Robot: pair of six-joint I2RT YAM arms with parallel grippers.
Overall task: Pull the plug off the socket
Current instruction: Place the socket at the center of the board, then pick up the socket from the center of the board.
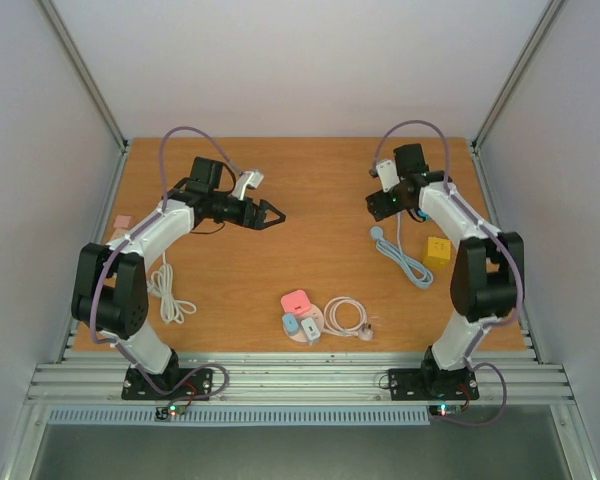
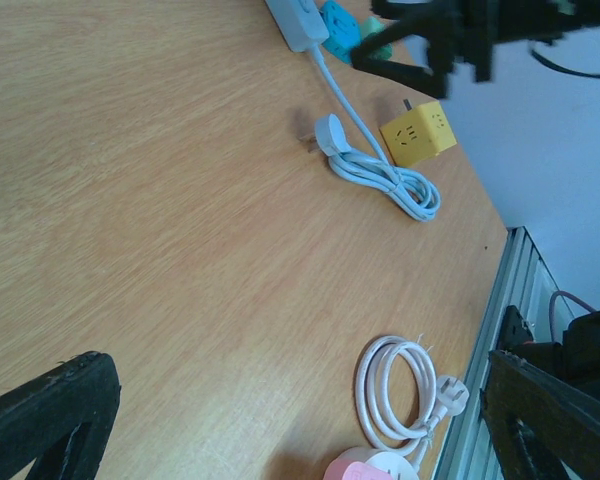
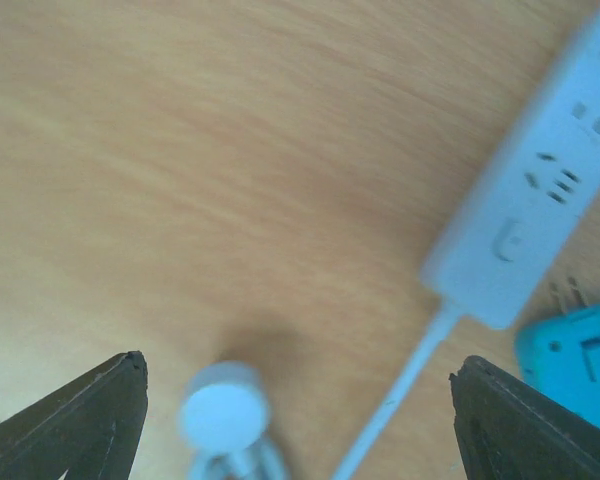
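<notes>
White walls close in a wooden tabletop (image 1: 320,180) on three sides, with the two arm bases at its near edge.

The left end effector (image 1: 272,215) is held above bare wood left of centre and points right. Its fingers (image 2: 50,420) stand wide apart with nothing between them. Near that arm's elbow lies a loose white cable (image 1: 168,292), and a small pink tab (image 1: 122,221) sits at the left edge.

The right end effector (image 3: 298,365) hangs over the far right part of the tabletop, also spread wide and holding nothing. In the wrist view a white strip (image 3: 535,190) lies below it, slightly to one side. The strip's cord (image 3: 400,400) leaves its end and runs between the fingers. A round plug (image 3: 225,405) rests on the wood beside that cord. A teal adapter (image 3: 575,360) lies just beside the strip's end, its prongs showing. From above, the cord runs near and gathers in a bundle, with a yellow cube (image 1: 437,250) just to its right.

The pink socket (image 1: 298,300) lies in the middle, close to the near edge and well apart from both end effectors. A blue plug (image 1: 290,323) and a white plug (image 1: 308,328) lie right by its near side. Whether either one is seated in it cannot be told. A white coil (image 1: 345,315) lies just right of them.
</notes>
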